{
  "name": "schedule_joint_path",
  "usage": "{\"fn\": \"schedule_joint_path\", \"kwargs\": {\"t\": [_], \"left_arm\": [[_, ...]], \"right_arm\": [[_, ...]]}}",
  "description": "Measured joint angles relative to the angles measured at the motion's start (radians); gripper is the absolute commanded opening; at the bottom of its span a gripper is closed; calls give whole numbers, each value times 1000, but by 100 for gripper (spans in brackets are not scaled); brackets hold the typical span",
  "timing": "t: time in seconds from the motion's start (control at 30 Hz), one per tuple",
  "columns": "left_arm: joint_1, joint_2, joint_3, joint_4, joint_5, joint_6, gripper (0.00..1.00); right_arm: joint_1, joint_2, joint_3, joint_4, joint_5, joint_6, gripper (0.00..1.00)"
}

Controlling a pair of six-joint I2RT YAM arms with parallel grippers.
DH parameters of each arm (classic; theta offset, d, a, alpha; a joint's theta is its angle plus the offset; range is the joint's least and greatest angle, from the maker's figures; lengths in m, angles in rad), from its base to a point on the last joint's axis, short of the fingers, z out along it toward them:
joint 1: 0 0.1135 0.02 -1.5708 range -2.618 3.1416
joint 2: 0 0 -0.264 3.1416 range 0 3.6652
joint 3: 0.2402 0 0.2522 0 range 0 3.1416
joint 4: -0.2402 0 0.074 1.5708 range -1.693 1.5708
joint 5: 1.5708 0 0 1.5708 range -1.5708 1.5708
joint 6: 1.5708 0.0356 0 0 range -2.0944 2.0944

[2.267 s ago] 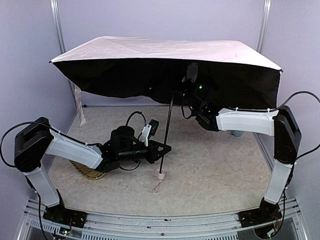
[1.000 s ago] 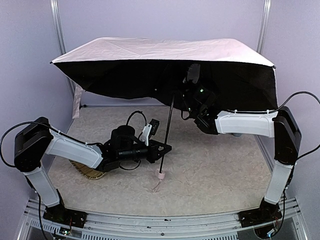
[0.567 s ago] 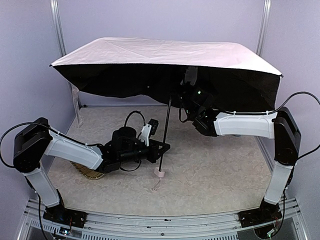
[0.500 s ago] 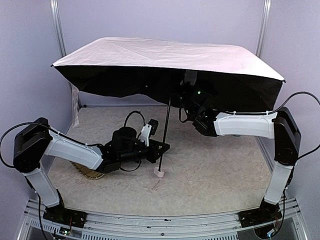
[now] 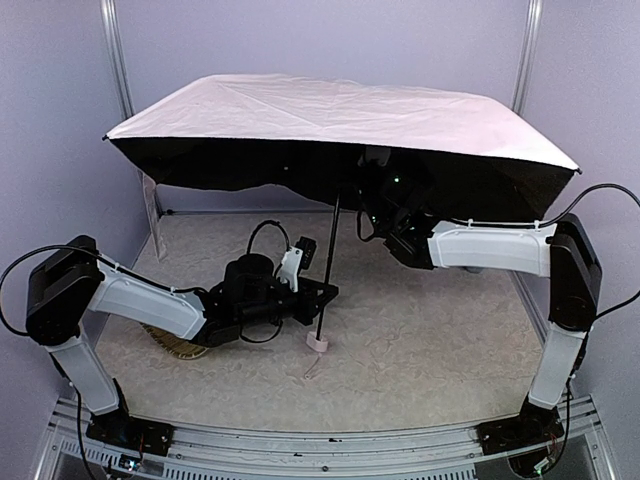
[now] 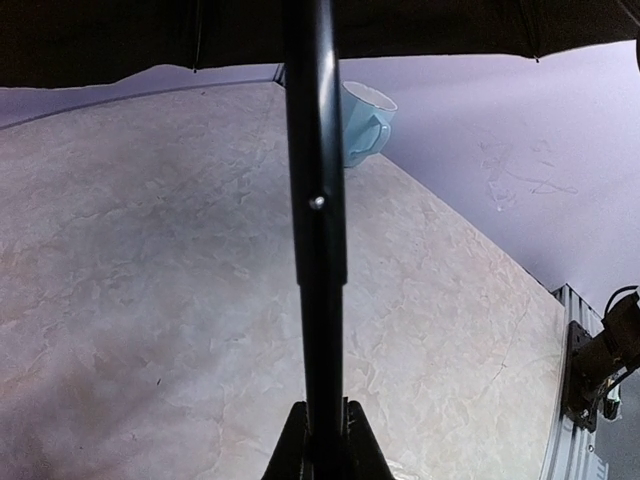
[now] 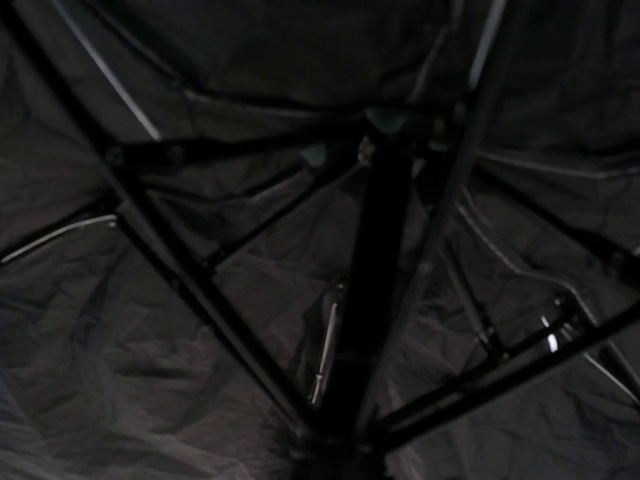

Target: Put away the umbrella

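The umbrella stands open, with its pale pink canopy (image 5: 330, 110) on top and black lining below. Its thin black shaft (image 5: 328, 262) slants down to the whitish handle (image 5: 318, 344) on the table. My left gripper (image 5: 322, 296) is shut on the lower shaft. In the left wrist view its fingers (image 6: 290, 445) clamp the shaft (image 6: 318, 230). My right gripper (image 5: 377, 188) reaches up under the canopy at the top of the shaft. The right wrist view shows the dark shaft (image 7: 375, 290), ribs (image 7: 190, 275) and lining. The shaft runs down into my jaws, which are lost in shadow.
A woven straw tray (image 5: 172, 346) lies under my left arm. A light blue mug (image 6: 362, 122) stands at the table's far right side. The handle's cord (image 5: 311, 369) trails on the table. A fabric strap (image 5: 152, 215) hangs from the canopy's left edge. Metal posts (image 5: 112, 60) stand at the back corners.
The canopy has tilted, its right edge dropping and top face turning toward the camera. The right gripper shifted slightly left under it. The handle slid a little left. The left gripper stays on the shaft.
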Motion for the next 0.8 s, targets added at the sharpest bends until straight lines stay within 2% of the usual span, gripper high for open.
{"fn": "schedule_joint_path", "kwargs": {"t": [0.13,0.3,0.47,0.7,0.8], "left_arm": [[-1,0,3,4,-11,4,0],[-2,-3,6,6,-21,10,0],[-10,-5,6,8,-21,19,0],[-12,-8,6,4,-21,24,0],[-14,-8,6,5,-19,24,0]], "right_arm": [[0,0,16,-14,-8,1,22],[3,0,42,-34,-14,6,28],[3,2,61,-37,-16,10,29],[3,2,63,-40,-14,28,17],[8,2,67,-40,-14,45,5]]}}
